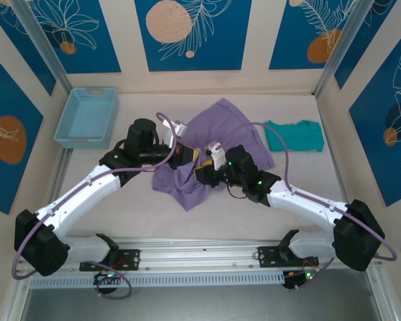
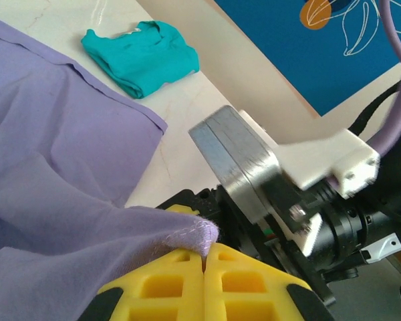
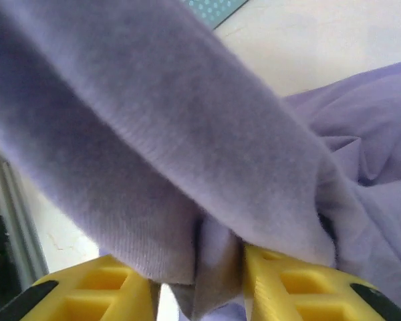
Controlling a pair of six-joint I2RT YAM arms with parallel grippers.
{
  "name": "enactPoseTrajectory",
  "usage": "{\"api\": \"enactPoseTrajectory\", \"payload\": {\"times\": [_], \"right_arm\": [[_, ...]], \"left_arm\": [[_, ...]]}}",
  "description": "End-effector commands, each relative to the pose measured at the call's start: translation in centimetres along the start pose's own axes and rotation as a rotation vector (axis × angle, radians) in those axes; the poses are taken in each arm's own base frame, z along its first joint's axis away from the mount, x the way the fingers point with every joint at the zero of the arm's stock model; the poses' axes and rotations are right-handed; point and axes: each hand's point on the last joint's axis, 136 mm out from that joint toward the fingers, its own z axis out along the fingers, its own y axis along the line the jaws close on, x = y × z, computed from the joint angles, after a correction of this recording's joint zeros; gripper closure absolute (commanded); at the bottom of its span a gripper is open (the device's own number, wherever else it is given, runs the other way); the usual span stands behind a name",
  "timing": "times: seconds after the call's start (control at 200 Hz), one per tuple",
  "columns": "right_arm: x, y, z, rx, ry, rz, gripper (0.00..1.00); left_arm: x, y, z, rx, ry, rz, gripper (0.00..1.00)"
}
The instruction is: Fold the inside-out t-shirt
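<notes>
Firmly, my left claw (image 2: pixel 204 257) was closed, and my right claw (image 3: pixel 217 267) was still closing, on bunched folds of the lavender t-shirt (image 1: pixel 224 130).

Your white left arm (image 1: pixel 87 190) reaches toward one o'clock and your white right arm (image 1: pixel 307 204) toward eleven, with the left yellow-fingered gripper (image 2: pixel 205 253) and the right yellow-fingered gripper (image 3: pixel 200 273) nearly meeting, the left clamped and the right still closing on the thin lavender-purple t-shirt (image 1: pixel 230 127).
</notes>
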Motion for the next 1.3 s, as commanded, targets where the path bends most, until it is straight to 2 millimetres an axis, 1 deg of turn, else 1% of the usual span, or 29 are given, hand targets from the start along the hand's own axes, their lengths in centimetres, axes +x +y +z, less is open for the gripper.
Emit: {"api": "enactPoseTrajectory", "payload": {"times": [0.0, 0.035, 0.09, 0.14, 0.245, 0.305, 0.365, 0.39, 0.55, 0.685, 0.84, 0.95, 1.02, 1.155, 1.295], "right_arm": [[-2.7, 0.3, -0.4, 0.009, -0.093, -0.013, 0.86], [-2.7, 0.9, -0.6, -0.028, -0.093, -0.027, 0.94], [-2.8, 1.9, -1.2, -0.099, -0.102, -0.046, 1.00], [-2.9, 3.0, -2.1, -0.186, -0.113, -0.058, 1.00], [-3.1, 4.4, -3.8, -0.343, -0.132, -0.049, 1.00], [-3.2, 4.7, -4.4, -0.398, -0.142, -0.030, 1.00], [-3.4, 4.6, -4.7, -0.434, -0.155, -0.010, 1.00], [-3.4, 4.5, -4.8, -0.442, -0.161, -0.001, 1.00], [-3.7, 3.6, -4.9, -0.457, -0.181, 0.034, 1.00], [-3.8, 3.2, -4.9, -0.452, -0.181, 0.040, 1.00], [-3.8, 2.9, -5.0, -0.446, -0.178, 0.042, 1.00], [-3.8, 2.8, -5.0, -0.444, -0.177, 0.038, 1.00], [-3.7, 2.7, -5.0, -0.441, -0.174, 0.038, 1.00], [-3.6, 2.6, -5.0, -0.437, -0.173, 0.039, 1.00], [-3.6, 2.6, -5.0, -0.437, -0.173, 0.037, 1.00]], "left_arm": [[-1.5, -0.9, -0.8, -0.004, -0.048, 0.021, 1.00], [-1.5, -0.6, -0.9, -0.022, -0.052, 0.018, 1.00], [-1.7, 0.3, -1.1, -0.056, -0.066, 0.006, 1.00], [-1.8, 1.4, -1.4, -0.092, -0.082, -0.011, 1.00], [-2.0, 3.7, -2.1, -0.174, -0.117, -0.039, 1.00], [-1.7, 4.5, -2.2, -0.205, -0.115, -0.036, 1.00], [-1.4, 4.8, -2.1, -0.212, -0.108, -0.027, 1.00], [-1.2, 4.8, -2.1, -0.211, -0.105, -0.024, 0.98], [-0.2, 4.3, -2.5, -0.189, -0.089, 0.008, 0.83], [0.6, 2.8, -2.9, -0.113, -0.087, 0.053, 0.73], [1.9, 1.0, -2.2, 0.028, -0.052, 0.079, 0.61], [1.7, -0.6, -1.7, 0.147, -0.048, 0.084, 0.57], [1.4, -1.1, -1.4, 0.193, -0.051, 0.080, 0.55], [1.0, -1.5, -0.9, 0.237, -0.042, 0.067, 0.54], [0.8, -1.0, -0.3, 0.229, -0.028, 0.055, 0.53]]}}
